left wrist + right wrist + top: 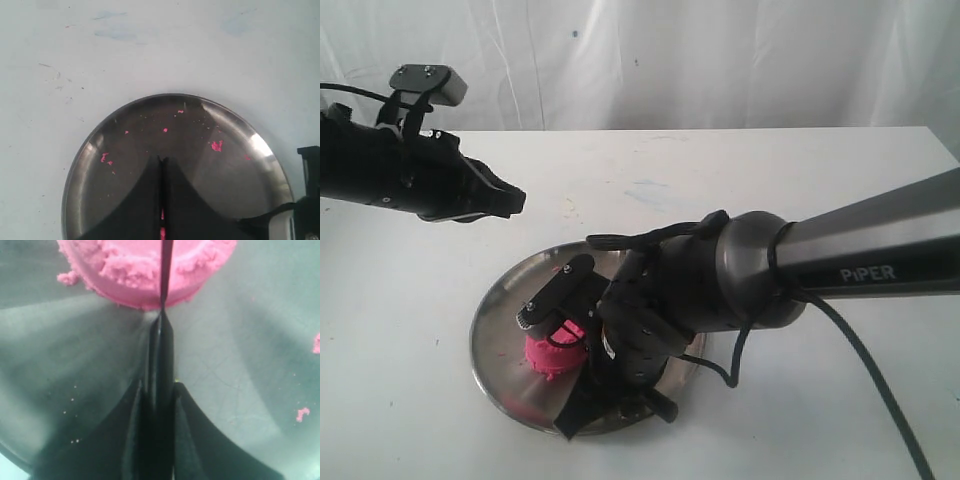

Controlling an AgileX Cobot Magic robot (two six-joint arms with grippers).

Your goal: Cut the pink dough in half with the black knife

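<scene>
The pink dough [552, 356] is a round mound on the steel plate [483, 335], at its near-left part. My right gripper [595, 385] reaches low over the plate and is shut on the black knife [163, 335]. In the right wrist view the right gripper [159, 385] holds the knife edge-on, and its thin blade runs straight out onto the middle of the pink dough [135, 270]. My left gripper [513, 200] hangs shut and empty above the table, beyond the plate's far-left rim. In its own view the left gripper [161, 161] points over the plate [95, 150].
Small pink crumbs [216, 145] are scattered over the plate's bare surface [240, 365]. The plate sits on a white table [400, 330] against a white curtain [720, 60]. The right arm's thick body [750, 270] and cable [880, 380] cross the table's right half.
</scene>
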